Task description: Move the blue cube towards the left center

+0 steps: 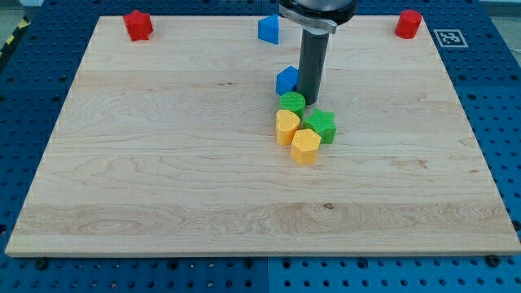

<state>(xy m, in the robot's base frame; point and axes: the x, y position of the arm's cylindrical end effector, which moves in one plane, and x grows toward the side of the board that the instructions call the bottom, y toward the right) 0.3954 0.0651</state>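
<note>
The blue cube [286, 80] sits on the wooden board [163, 163] a little above the middle. My tip [309, 100] is down on the board right beside the cube, at its right side, touching or nearly touching it. Just below the cube is a green cylinder [293, 102], and below my tip a green star [321, 124]. Two yellow blocks, a heart shape [286, 127] and a hexagonal one [305, 146], lie packed below those. The rod hides part of the cube's right edge.
A second blue block [269, 29] lies at the view's top centre. A red star-like block [137, 25] is at the top left corner and a red block [408, 24] at the top right corner. Blue perforated table surrounds the board.
</note>
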